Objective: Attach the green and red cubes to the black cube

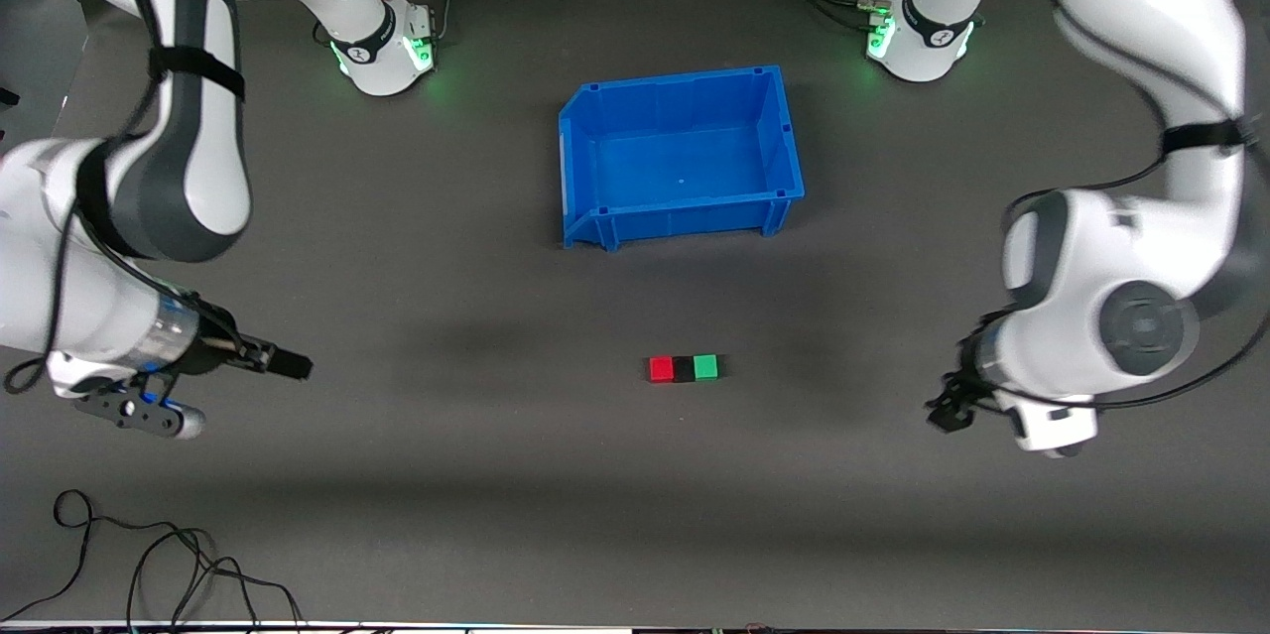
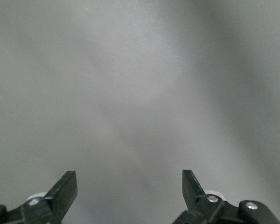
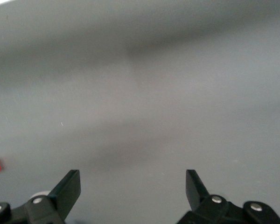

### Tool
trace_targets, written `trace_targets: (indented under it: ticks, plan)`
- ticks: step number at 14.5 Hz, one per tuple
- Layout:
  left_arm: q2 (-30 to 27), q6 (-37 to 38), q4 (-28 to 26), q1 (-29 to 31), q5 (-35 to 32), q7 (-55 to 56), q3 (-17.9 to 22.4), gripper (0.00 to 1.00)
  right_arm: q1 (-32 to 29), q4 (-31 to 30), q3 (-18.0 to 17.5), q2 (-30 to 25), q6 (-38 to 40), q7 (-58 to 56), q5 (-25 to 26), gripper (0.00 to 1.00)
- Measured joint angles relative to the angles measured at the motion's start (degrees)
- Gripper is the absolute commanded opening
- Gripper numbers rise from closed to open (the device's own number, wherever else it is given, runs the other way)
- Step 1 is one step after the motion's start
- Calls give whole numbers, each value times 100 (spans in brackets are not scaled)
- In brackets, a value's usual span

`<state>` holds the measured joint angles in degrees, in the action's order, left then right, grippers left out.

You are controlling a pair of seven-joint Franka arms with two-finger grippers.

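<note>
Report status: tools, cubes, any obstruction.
Left tool open, right tool open, both empty, off to either side of the cubes. Red cube, black cube, green cube joined in a row. Blue bin farther back, not obstructing.

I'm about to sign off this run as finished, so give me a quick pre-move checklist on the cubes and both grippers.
1. Small red plastic cube against the matte black cube: ok.
2. Small green plastic cube against its other face: ok.
3. Whether they are truly latched: cannot tell.
4. Left gripper open, holding nothing, over bare table toward the left arm's end: ok.
5. Right gripper open, holding nothing, toward the right arm's end: ok.
6. Blue plastic bin apart from the row: ok.
</note>
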<state>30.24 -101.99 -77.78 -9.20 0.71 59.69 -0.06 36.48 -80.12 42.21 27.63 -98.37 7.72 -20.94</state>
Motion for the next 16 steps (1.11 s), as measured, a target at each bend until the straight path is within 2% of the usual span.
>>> trace_targets:
  ticks: [2, 5, 9, 11, 12, 13, 16]
  plan:
    - [-290, 424, -17, 236, 0, -1163, -2, 100, 11, 0, 112, -214, 190, -263, 170, 100]
    - [-746, 917, -40, 606, 0, -2978, 1, 100, 60, -12, 150, -637, 340, -360, 735, 100]
    - [-1310, 1052, -68, 1124, 149, -4812, 1, 100, 116, -174, 140, -1092, 408, -402, 1165, 100]
    - [-1531, 1105, -165, 1222, 156, -5403, 1, 100, 95, -359, -47, -1354, 372, -407, 1543, 100]
    - [-1613, 1055, -249, 1227, 156, -5675, 0, 100, -67, -483, -322, -1536, 316, -407, 1749, 100]
    - [-1701, 947, -378, 1226, 155, -5879, -8, 100, -387, -620, -742, -1731, 260, -407, 1922, 100]
    - [-2084, 427, -1020, 1213, -10, -6098, -38, 100, -1746, -937, -2181, -2208, 202, -407, 2100, 100]
